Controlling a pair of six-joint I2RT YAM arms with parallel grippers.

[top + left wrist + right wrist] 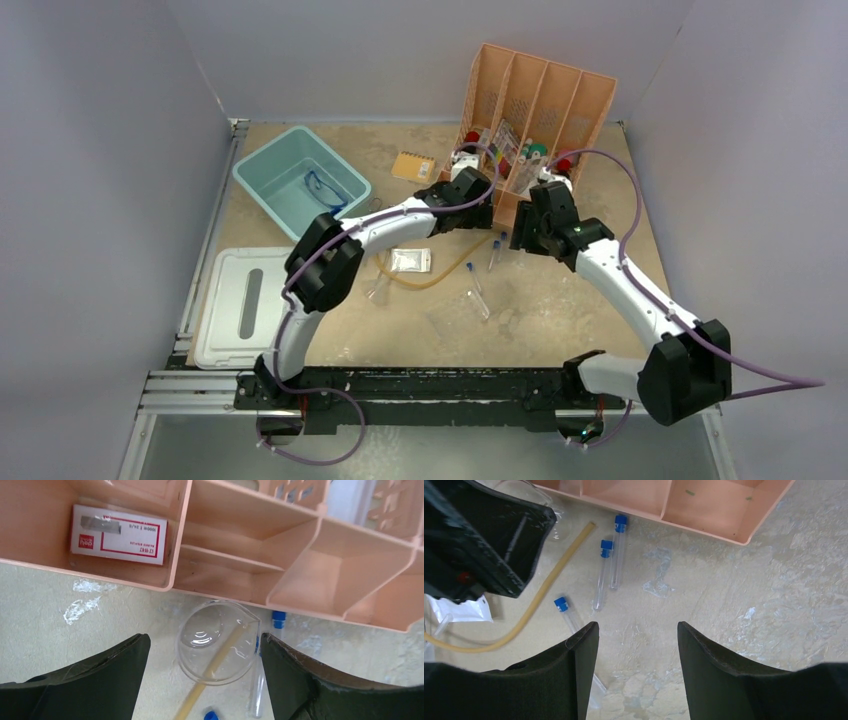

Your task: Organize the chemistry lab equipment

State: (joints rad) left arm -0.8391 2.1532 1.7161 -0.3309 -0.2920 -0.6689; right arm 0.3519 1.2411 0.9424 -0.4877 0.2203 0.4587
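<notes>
left hand (205, 639) hangs wide open and empty over a small clear beaker (200, 635) at lower middle, just below the peach divider (300, 580); amber tubing (192, 697) shows through it. right hand (636, 626) gapes empty too. closing could pinch tubing with slick glass and squirt the beaker away.
</notes>
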